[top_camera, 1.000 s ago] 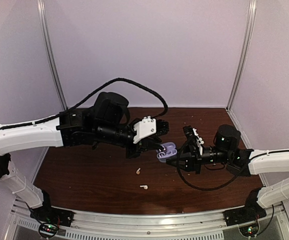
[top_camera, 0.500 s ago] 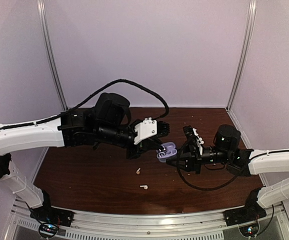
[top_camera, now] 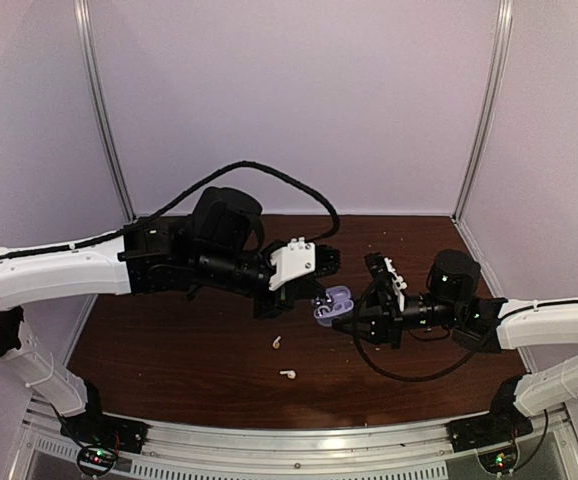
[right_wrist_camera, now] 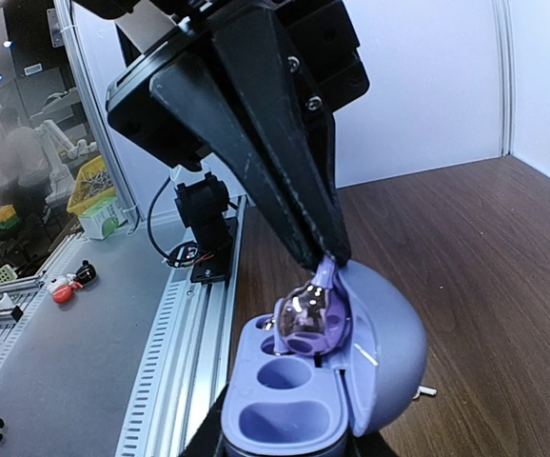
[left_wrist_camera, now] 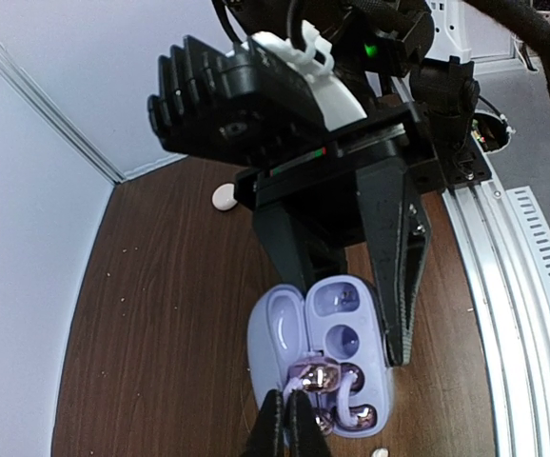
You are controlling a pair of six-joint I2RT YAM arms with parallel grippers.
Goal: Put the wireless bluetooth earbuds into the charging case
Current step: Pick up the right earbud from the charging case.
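Observation:
The lavender charging case is held open above the table, with my right gripper shut on its base. In the left wrist view the case shows two empty sockets at its far end. One shiny purple earbud lies in the near end. My left gripper is shut on the soft loop of a second purple earbud. That earbud hangs just over the case beside the hinge. The right wrist view shows this earbud pinched under the left fingers, touching the case next to the lid.
Two small white earbuds lie on the brown table in front of the case. Another white piece rests farther off on the table. The metal rail runs along the near edge. Walls enclose the back and sides.
My left jaws have closed on the purple earbud's loop, and that wrist has sunk slightly toward the case. The right arm still holds the case in nearly the same place.

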